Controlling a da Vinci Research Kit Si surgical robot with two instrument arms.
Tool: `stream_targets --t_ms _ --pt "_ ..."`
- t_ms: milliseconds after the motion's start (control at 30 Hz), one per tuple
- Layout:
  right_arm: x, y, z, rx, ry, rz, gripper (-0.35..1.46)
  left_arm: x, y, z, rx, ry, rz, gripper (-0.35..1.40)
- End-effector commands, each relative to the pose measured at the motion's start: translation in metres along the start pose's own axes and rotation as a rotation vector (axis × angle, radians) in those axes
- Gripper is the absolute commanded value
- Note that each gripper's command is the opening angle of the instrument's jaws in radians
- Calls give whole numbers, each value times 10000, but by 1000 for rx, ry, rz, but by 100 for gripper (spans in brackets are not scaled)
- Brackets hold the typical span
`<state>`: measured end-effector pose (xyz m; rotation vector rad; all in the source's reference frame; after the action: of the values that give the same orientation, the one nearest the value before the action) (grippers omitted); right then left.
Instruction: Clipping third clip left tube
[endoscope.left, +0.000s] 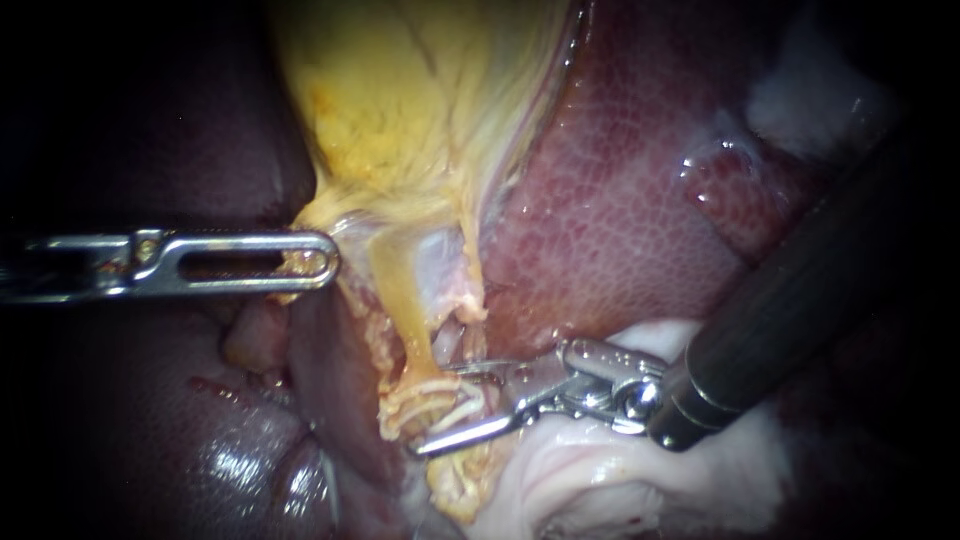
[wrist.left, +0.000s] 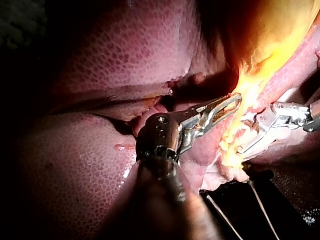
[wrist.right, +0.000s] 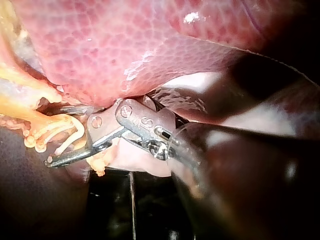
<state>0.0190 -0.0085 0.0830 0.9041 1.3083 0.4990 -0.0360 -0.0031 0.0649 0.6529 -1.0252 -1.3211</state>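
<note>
1. Endoscope view.
   - The left instrument (endoscope.left: 322, 262) enters from the left edge and lies level at mid-height. Its end effector is closed on the lower edge of the yellow gallbladder (endoscope.left: 420, 110), which fills the upper centre.
   - The left tube (endoscope.left: 400, 300), a yellow strand, runs from the gallbladder down to the lower centre. There, pale clip-like bands (endoscope.left: 440, 403) cross it.
   - The right instrument (endoscope.left: 445, 405) comes in from the right on a dark shaft. Its end effector is open, with one jaw above the banded stretch of the tube and one below. I cannot tell whether it carries a clip.
   - The liver (endoscope.left: 620, 200) lies right of centre and white tissue (endoscope.left: 620, 490) lies at the lower right.

2. Left wrist view.
   - The left instrument (wrist.left: 237, 100) has its jaws nearly together, the tip in bright yellow tissue.
   - The right instrument (wrist.left: 245, 140) sits just beyond that tip with its jaws spread.
   - The liver (wrist.left: 125, 50) lies beside and behind the shaft.

3. Right wrist view.
   - The right instrument (wrist.right: 57, 135) is open, with a wide gap between its jaws.
   - The bands (wrist.right: 70, 125) and the end of the tube (wrist.right: 20, 112) lie within that gap.
   - One jaw is partly hidden under the edge of the liver (wrist.right: 125, 40).
</note>
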Motion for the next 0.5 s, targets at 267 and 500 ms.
stream_targets --t_ms 267,500 --pt "0 0 1 -1 0 0 60 0 0 -1 0 0 0 -35" --pt "2 -2 -6 0 -4 -28 60 0 0 -3 1 1 0 -35"
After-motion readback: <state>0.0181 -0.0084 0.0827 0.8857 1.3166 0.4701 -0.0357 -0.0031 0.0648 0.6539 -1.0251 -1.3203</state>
